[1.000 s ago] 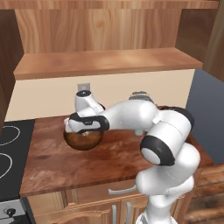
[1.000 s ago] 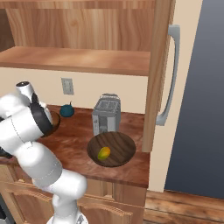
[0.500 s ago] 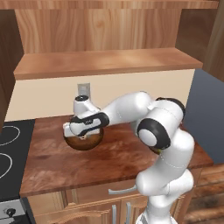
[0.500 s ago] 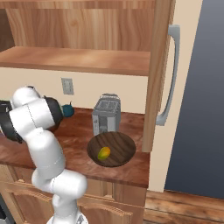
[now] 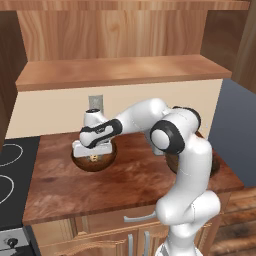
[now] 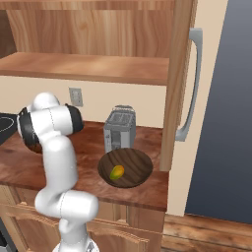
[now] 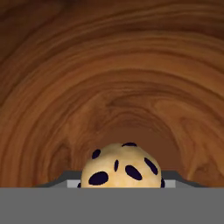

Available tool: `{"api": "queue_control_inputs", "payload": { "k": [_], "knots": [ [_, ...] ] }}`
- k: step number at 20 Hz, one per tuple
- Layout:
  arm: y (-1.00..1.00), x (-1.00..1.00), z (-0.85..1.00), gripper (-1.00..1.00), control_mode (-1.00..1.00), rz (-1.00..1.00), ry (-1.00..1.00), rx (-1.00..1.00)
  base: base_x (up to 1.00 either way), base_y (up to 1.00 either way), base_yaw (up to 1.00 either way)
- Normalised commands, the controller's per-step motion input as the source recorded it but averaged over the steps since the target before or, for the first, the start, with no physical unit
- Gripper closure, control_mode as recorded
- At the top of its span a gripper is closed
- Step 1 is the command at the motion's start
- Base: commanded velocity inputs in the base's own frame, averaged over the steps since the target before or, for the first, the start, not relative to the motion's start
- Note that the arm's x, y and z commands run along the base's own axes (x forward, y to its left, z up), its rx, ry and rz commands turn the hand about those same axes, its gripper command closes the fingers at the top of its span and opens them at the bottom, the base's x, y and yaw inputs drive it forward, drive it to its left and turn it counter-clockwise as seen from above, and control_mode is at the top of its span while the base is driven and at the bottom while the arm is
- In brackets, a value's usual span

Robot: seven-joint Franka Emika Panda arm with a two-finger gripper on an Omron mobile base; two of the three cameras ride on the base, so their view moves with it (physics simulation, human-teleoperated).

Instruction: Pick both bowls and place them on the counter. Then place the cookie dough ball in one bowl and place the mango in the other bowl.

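While the elbow has swung right, the jaws (image 5: 93,158) still pinch the cookie dough ball (image 7: 122,166) inside the deeper bowl (image 5: 95,161).

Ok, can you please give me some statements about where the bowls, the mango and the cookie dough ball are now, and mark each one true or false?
1. The mango lies in the wider, darker bowl. True.
2. The gripper is over the deeper reddish-brown bowl. True.
3. Both bowls are on the pale wooden shelf. False: both stand on the counter.
4. The cookie dough ball is beside the toaster. False: the hand view shows it between the fingertips, with the inside of the deeper bowl right behind it.
5. The mango sits in the same bowl as the cookie dough ball. False: the mango is in the other bowl, near the toaster.
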Motion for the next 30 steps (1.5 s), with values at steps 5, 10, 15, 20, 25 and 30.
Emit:
{"api": "queue_control_inputs", "payload": {
  "k": [5,10,15,20,25,30],
  "knots": [
    [0.05,0.12,-0.07,-1.0,-1.0,0.07,0.11,0.0,0.0,0.0,0.0],
    [0.03,-0.08,-0.01,-1.0,-1.0,0.08,0.02,0.0,0.0,0.0,0.0],
    [0.0,-0.3,0.04,-1.0,-1.0,0.07,0.0,0.0,0.0,0.0,0.0],
    [-0.02,-0.32,0.08,-1.0,-1.0,0.06,0.0,0.0,0.0,0.0,0.0],
    [-0.16,-0.33,0.27,-1.0,-1.0,0.06,-0.07,0.0,0.0,0.0,0.0],
    [-0.31,-0.47,0.35,-1.0,-1.0,0.05,-0.17,0.0,0.0,0.0,0.0]
  ]
}}
